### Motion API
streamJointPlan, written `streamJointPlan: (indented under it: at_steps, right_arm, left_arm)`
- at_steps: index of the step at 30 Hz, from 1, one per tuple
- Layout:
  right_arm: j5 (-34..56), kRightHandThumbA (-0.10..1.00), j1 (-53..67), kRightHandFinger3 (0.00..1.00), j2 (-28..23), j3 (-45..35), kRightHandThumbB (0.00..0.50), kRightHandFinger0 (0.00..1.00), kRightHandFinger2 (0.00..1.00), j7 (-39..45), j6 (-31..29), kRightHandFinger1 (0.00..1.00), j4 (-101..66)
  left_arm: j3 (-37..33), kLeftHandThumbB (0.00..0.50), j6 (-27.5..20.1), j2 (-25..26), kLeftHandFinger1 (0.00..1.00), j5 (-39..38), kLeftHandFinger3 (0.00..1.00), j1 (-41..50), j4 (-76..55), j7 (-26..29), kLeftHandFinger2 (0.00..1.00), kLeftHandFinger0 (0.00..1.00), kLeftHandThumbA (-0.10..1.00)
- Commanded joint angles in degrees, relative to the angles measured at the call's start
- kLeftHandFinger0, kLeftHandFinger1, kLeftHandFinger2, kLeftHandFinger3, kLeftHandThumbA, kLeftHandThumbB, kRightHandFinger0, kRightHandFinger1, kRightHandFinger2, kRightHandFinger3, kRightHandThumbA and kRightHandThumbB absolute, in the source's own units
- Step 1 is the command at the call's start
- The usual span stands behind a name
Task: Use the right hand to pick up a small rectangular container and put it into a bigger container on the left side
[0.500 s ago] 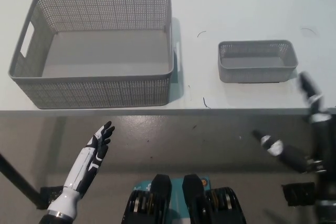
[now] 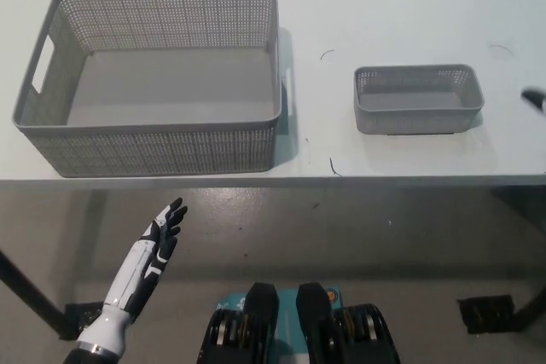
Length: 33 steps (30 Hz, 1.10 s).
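Resting left hand (image 2: 156,240) open below table (image 2: 384,6); right hand barely visible.

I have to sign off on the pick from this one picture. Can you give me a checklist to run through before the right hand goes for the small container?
1. Small container upright on the table, nothing in it: ok.
2. Big container on the left, empty and able to receive it: ok.
3. Gap between the two containers free of obstacles: ok.
4. Right hand placed for the grasp: not ok, only a sliver at the right edge.
5. Right hand open: cannot tell.
6. Left hand out of the way, low, below the table edge: ok.
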Motion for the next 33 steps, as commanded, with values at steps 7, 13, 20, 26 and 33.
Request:
streamJointPlan:
  at_steps: [7,13,20,26,33]
  right_arm:
    - [-6.3,1.00,-49.0,1.00,-16.3,22.2,0.293,1.00,1.00,45.1,24.0,1.00,32.3]
    - [-13.5,1.00,-58.3,1.00,-12.8,30.2,0.402,1.00,1.00,49.2,14.5,1.00,49.1]
    - [-14.2,1.00,-66.2,1.00,-5.3,38.3,0.371,1.00,1.00,53.1,10.3,1.00,69.6]
    - [-15.1,1.00,-68.8,1.00,0.1,43.2,0.333,1.00,1.00,50.6,7.2,1.00,80.2]
    - [-14.6,1.00,-70.3,1.00,6.0,46.9,0.281,1.00,1.00,47.7,4.7,1.00,92.6]
  left_arm:
    - [0.9,0.250,-3.2,2.3,1.00,0.9,1.00,-2.5,-3.4,-0.4,1.00,1.00,1.00]
    - [0.7,0.243,-3.2,2.3,1.00,1.4,1.00,-2.6,-3.3,-0.4,1.00,1.00,1.00]
    - [0.3,0.209,-2.7,2.1,1.00,1.7,1.00,-0.9,-4.1,-0.6,1.00,1.00,1.00]
    - [0.1,0.218,-2.3,1.9,1.00,2.4,1.00,-0.3,-4.3,-0.4,1.00,1.00,1.00]
    - [0.0,0.227,-2.7,1.7,1.00,2.4,1.00,0.3,-4.4,-0.4,1.00,1.00,1.00]
